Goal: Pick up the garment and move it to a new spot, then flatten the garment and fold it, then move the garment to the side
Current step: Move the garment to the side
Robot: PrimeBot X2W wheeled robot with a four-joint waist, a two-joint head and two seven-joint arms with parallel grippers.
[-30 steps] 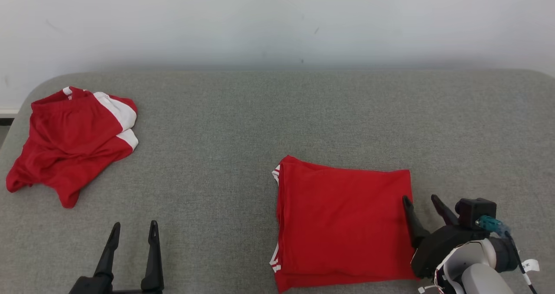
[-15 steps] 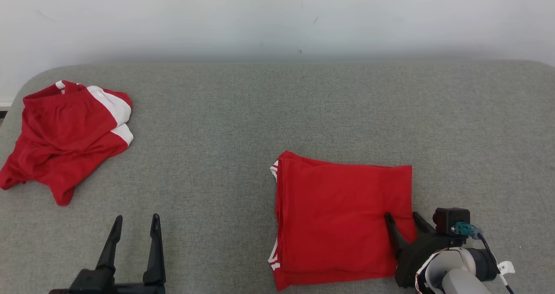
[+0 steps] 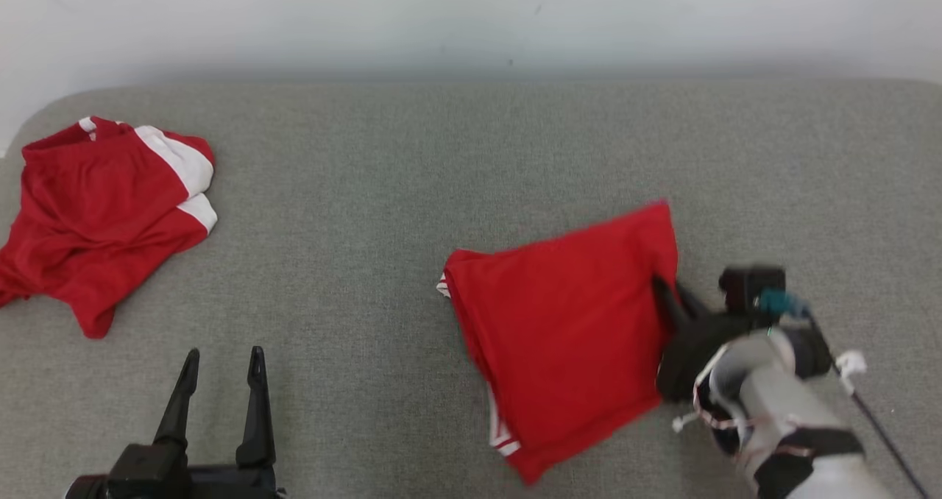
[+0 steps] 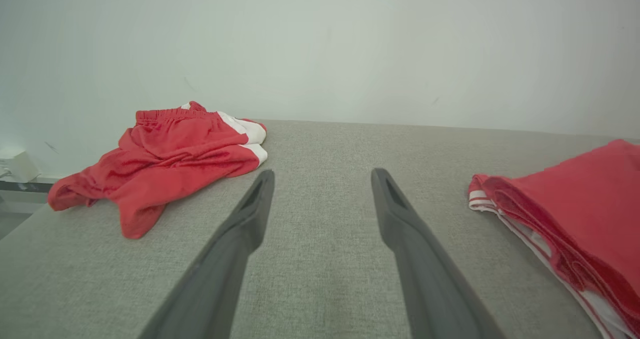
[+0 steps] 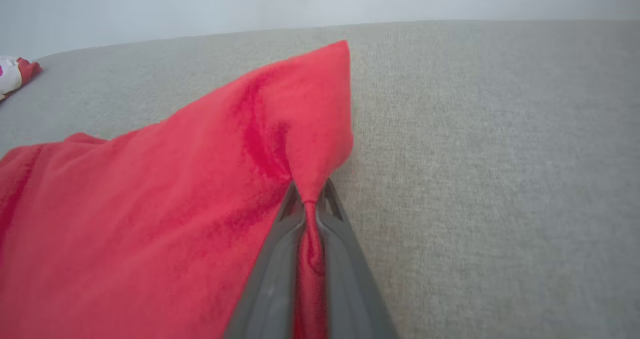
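Lying right of centre on the grey fabric-covered counter (image 3: 412, 175): folded garment (image 3: 567, 322), red with white trim, several layers showing at its left edge, right edge raised.

Right tool (image 3: 666, 293): closed, pinching a tuck of that right edge, cloth bunched between the fingers.

Left tool (image 3: 224, 352): jaws wide apart, holding nothing, low at the near left, well apart from the garment.

Handling, as judged: light, soft, limp; the layers are likely to slide or unfold if pulled by one edge.

Best hold: through all layers at the edge, deep in the jaws.

Also present: crumpled garment (image 3: 96, 212), red and white, far left.
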